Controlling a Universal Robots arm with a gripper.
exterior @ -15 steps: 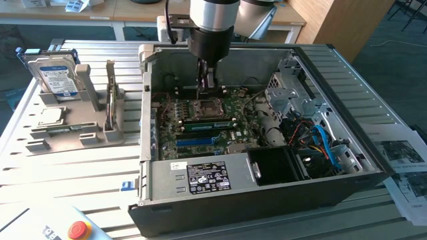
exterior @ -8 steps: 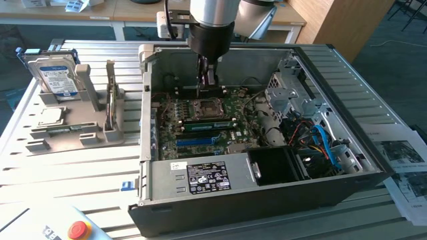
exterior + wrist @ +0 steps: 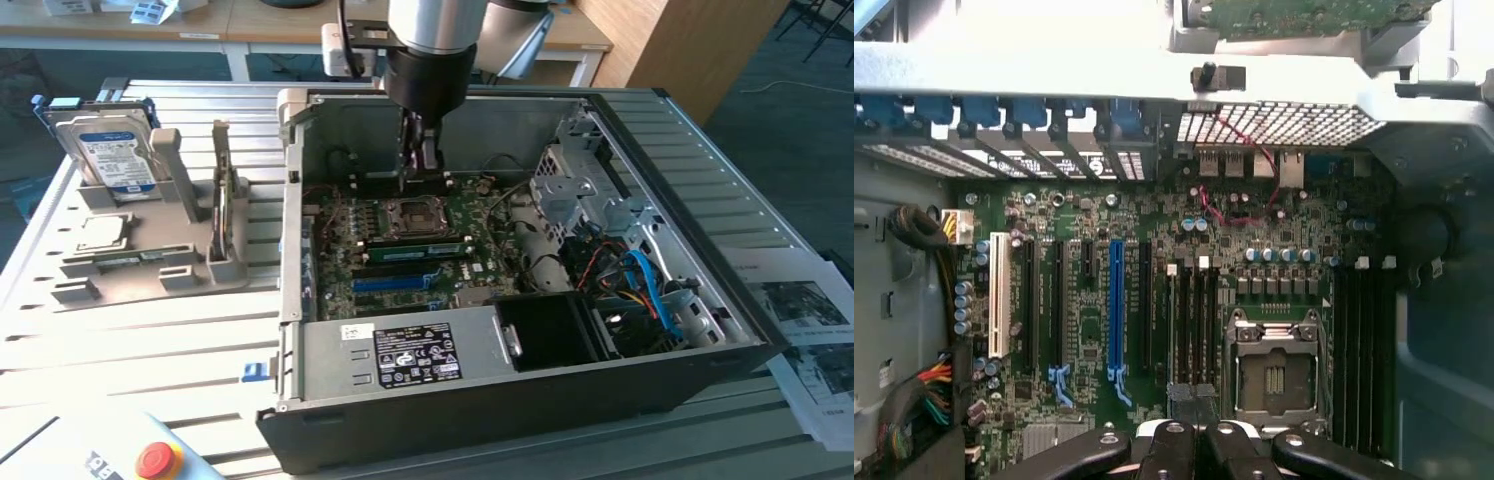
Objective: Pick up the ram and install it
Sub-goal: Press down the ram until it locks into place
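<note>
One computer case [image 3: 534, 400], one hard drive [image 3: 114, 155], one processor chip [image 3: 103, 232]

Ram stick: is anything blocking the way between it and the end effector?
Nothing visible does. The ram sits on the motherboard beside the processor socket, and the shut end effector hangs above that socket's far side.

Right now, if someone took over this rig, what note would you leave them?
Gripper: shut, down inside the open PC case, above the motherboard by the CPU socket.
Ram: a green stick lying along the motherboard next to the CPU socket, apart from the gripper.
Done: ram appears to be out of the gripper and at its place on the board.
Left: I cannot tell whether it is fully seated.
</note>
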